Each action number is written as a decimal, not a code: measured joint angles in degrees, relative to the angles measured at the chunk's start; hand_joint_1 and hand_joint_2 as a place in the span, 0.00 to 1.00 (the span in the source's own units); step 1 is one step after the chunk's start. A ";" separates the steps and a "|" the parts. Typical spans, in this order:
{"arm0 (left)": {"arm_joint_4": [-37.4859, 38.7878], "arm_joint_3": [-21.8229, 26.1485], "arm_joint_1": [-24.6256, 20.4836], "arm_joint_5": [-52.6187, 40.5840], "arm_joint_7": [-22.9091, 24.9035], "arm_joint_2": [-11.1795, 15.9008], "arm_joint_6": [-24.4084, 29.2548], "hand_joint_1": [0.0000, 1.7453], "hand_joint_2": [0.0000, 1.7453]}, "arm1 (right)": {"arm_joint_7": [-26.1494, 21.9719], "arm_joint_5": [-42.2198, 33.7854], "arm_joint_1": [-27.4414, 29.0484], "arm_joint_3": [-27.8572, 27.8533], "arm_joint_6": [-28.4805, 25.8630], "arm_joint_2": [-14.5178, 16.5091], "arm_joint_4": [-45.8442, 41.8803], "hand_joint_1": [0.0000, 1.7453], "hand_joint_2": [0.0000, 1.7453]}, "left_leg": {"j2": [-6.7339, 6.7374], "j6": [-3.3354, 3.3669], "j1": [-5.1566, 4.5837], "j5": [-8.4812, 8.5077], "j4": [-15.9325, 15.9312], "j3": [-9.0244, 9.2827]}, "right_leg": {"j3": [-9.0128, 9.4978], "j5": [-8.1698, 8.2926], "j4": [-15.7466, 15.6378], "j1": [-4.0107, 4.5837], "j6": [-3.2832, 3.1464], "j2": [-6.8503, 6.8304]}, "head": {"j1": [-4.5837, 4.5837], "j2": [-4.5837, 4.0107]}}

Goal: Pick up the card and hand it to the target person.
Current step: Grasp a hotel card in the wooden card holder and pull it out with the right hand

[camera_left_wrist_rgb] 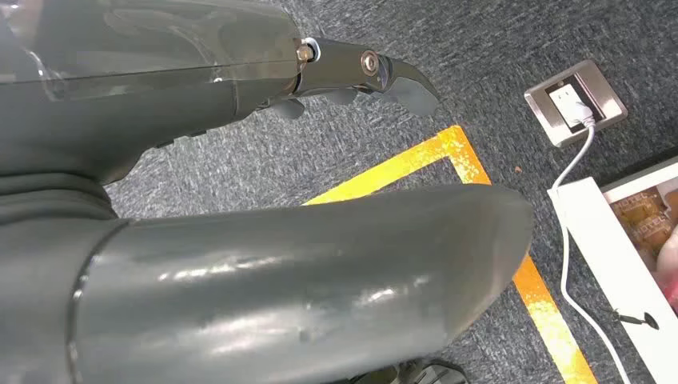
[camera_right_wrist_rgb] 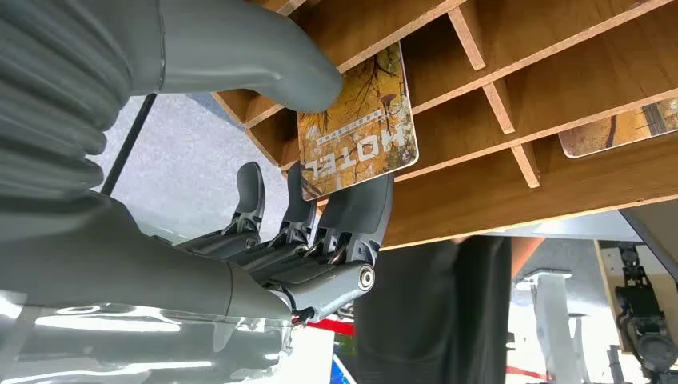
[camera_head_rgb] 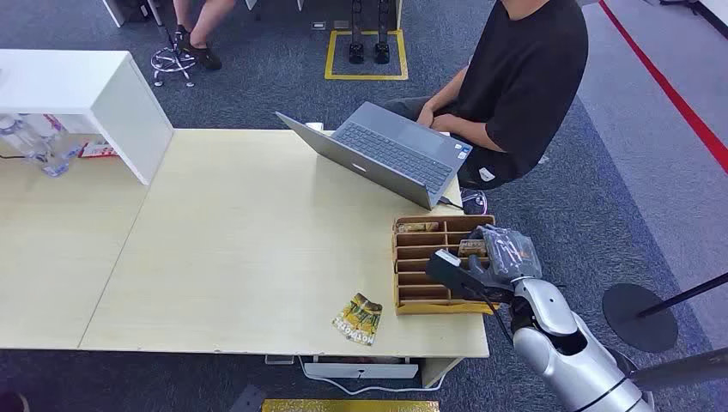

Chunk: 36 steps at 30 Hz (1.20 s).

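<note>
Right hand (camera_head_rgb: 481, 266) is at the wooden compartment box (camera_head_rgb: 412, 292) at the near right corner of the pale wood surface (camera_head_rgb: 240, 240). In the right wrist view the thick grey thumb (camera_right_wrist_rgb: 264, 56) presses on one face of a yellow-brown hotel card with autumn-tree print (camera_right_wrist_rgb: 360, 120) and the dark fingers (camera_right_wrist_rgb: 352, 208) sit against its lower edge and back; the card is pinched between them. The card stands partly inside a slot of the box, leaning on a wooden divider (camera_right_wrist_rgb: 488, 80). Judgement: the slots hold cards on edge so that a thumb-and-finger pinch can reach the free edge, which would explain the hand coming in from the side of the box.

A second card of similar print (camera_right_wrist_rgb: 616, 128) lies in a neighbouring compartment. Another yellow printed card (camera_head_rgb: 359, 318) lies flat on the surface just left of the box, near the front edge.

Left hand (camera_left_wrist_rgb: 240, 200) hangs over the grey carpet; its dark fingers (camera_left_wrist_rgb: 376, 76) are slightly curved and apart, nothing in them. A yellow tape line (camera_left_wrist_rgb: 416, 160) and a floor socket with white cable (camera_left_wrist_rgb: 576, 100) are below it.

A person in a black shirt (camera_head_rgb: 524, 77) sits at the far right side behind an open grey laptop (camera_head_rgb: 386, 150); probably the target. Judgement: grasp stage, card not yet lifted clear. Risk: the card catching on the divider as it comes out.
</note>
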 joint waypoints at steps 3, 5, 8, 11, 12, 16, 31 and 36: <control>0.00 0.00 0.00 -0.05 0.01 0.00 0.00 0.00 0.00 | 0.00 -0.03 -0.10 0.01 -0.07 0.01 0.12 0.64 1.00 | 0.00 0.00 0.00 0.00 0.00 0.00 | 0.00 0.00 0.00 0.00 0.00 -0.01 | 0.00 0.00; 0.00 0.00 0.00 -0.08 0.00 0.00 0.01 0.00 0.00 | 0.00 -0.03 -0.17 0.01 -0.14 0.01 0.25 0.67 1.00 | 0.00 0.00 0.00 0.00 0.00 0.00 | 0.00 0.00 0.00 0.00 0.00 -0.01 | 0.00 0.00; 0.00 0.00 0.00 -0.10 -0.01 0.00 0.02 0.00 0.00 | 0.00 -0.03 -0.24 0.01 -0.24 0.01 0.40 0.71 1.00 | 0.00 0.00 0.00 0.00 0.00 0.00 | 0.00 0.00 0.00 0.00 0.00 -0.01 | 0.00 0.00; 0.00 0.00 0.00 -0.12 -0.01 0.00 0.02 0.00 0.00 | 0.00 -0.04 -0.28 0.01 -0.24 0.01 0.43 0.73 1.00 | 0.00 0.00 0.00 0.00 0.00 0.00 | 0.00 0.00 0.00 0.00 0.00 -0.01 | 0.00 0.00; 0.00 0.00 0.00 -0.13 -0.01 -0.01 0.02 0.00 0.00 | 0.00 -0.04 -0.28 0.01 -0.24 0.01 0.43 0.73 1.00 | 0.00 0.00 0.00 0.00 0.00 0.00 | 0.00 0.00 0.00 0.00 0.00 -0.01 | 0.00 0.00; 0.00 0.00 0.00 -0.17 -0.01 -0.07 0.02 0.00 0.00 | 0.00 -0.05 -0.27 0.01 -0.24 0.01 0.43 0.74 1.00 | 0.00 0.00 0.00 0.00 0.00 0.00 | 0.00 0.00 0.00 0.00 0.00 -0.01 | -0.01 0.00; 0.00 0.00 0.00 -0.25 -0.01 -0.09 0.02 0.00 0.00 | 0.01 -0.05 -0.27 0.01 -0.20 0.01 0.43 0.74 1.00 | 0.00 0.00 0.00 0.00 0.00 0.00 | 0.00 0.00 0.00 0.00 0.00 0.00 | 0.00 0.00; 0.00 0.00 0.00 -0.40 -0.01 -0.09 0.02 0.00 0.00 | 0.16 -0.14 -0.27 -0.01 -0.20 0.01 0.43 0.75 1.00 | 0.00 0.00 0.00 0.00 0.00 0.01 | 0.00 0.00 0.00 0.00 0.00 0.00 | 0.00 0.00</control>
